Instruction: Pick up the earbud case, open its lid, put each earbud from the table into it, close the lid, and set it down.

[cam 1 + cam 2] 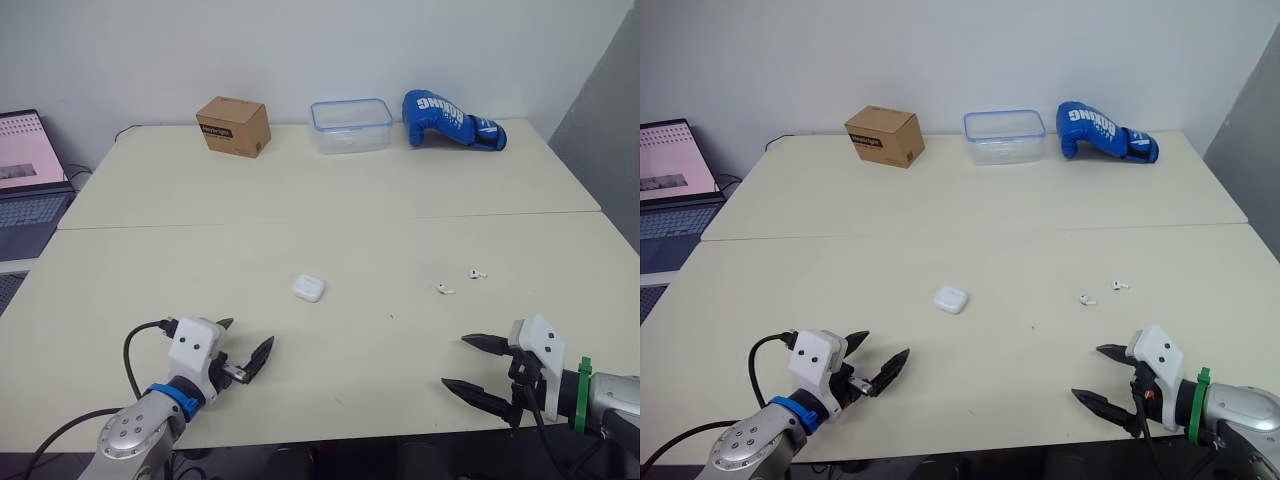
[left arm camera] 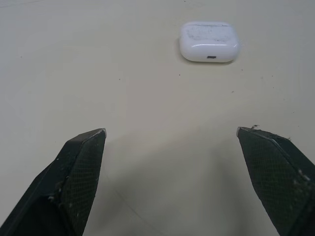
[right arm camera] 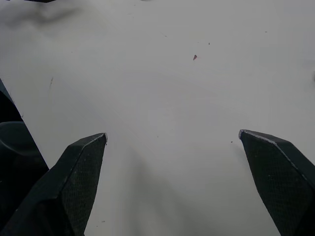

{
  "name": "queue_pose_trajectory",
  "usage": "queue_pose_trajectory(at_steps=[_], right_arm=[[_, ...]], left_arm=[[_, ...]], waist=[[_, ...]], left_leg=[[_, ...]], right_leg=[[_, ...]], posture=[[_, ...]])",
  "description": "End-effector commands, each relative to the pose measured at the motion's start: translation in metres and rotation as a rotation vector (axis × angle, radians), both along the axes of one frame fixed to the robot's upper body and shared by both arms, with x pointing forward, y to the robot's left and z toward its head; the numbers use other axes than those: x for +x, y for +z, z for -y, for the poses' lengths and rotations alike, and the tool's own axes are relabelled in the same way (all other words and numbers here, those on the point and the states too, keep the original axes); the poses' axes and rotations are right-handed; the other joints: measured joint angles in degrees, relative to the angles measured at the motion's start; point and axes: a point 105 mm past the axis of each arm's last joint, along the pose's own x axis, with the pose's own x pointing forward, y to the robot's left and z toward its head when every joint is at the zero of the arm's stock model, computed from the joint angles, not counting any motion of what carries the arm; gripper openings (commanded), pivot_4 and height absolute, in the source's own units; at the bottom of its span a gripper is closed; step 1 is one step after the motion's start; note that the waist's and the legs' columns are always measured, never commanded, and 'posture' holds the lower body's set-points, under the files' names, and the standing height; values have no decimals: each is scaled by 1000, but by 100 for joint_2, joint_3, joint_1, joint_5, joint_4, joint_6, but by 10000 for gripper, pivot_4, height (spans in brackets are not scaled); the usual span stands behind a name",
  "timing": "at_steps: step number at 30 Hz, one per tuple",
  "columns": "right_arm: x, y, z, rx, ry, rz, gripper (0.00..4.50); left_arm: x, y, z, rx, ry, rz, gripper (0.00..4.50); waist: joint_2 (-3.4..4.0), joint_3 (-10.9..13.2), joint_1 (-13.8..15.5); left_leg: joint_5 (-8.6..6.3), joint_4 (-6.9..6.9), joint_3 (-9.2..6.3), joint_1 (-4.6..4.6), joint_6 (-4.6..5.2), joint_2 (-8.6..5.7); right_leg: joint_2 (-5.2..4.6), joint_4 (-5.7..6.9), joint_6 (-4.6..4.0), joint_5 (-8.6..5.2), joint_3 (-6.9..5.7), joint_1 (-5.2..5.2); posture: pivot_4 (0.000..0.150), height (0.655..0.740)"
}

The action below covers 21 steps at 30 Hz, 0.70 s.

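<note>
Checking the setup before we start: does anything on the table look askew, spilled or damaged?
Nothing looks damaged or spilled. The earbud case lies closed, the two earbuds loose to its right. One oddity: a boxing glove at the far edge beside a clear container.

Wore black pointed fingers on white mounts; blue collar, black cable behind left gripper, green band behind right gripper
</note>
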Motion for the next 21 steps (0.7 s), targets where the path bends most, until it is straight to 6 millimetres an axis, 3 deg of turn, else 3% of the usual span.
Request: queue_pose_trajectory(at_steps=[1,9,12,17,21], right_arm=[[0,9,-2,-4,20,40,45000],[1,12,-3,-6,28,54,45000],[5,18,-4,-7,41,77,45000],[22,41,-8,-24,95,171,45000],[39,58,-12,-10,114,246,45000]], left_arm=[[0,8,2,9,-16,39,44521],[1,6,3,17,-40,9,44521],[6,13,3,15,-88,20,44521],[34,37,14,-15,-97,124,44521],[50,32,28,-10,-112,141,44521]], waist=[[0,0,0],[0,0,-1],[0,0,-3],[0,0,-8],[0,0,-19]], left_leg=[[0,0,0,0,0,0],[0,0,0,0,0,0],[0,0,-1,1,0,0],[1,1,-1,8,-1,0],[2,1,0,11,-3,-1]], right_leg=[[0,0,0,0,0,0],[0,0,0,0,0,0],[0,2,0,0,-2,0],[1,2,0,0,-3,6],[1,0,0,1,-1,7]], posture=[[1500,7307],[1500,7307],[1500,7307],[1500,7307],[1500,7307]])
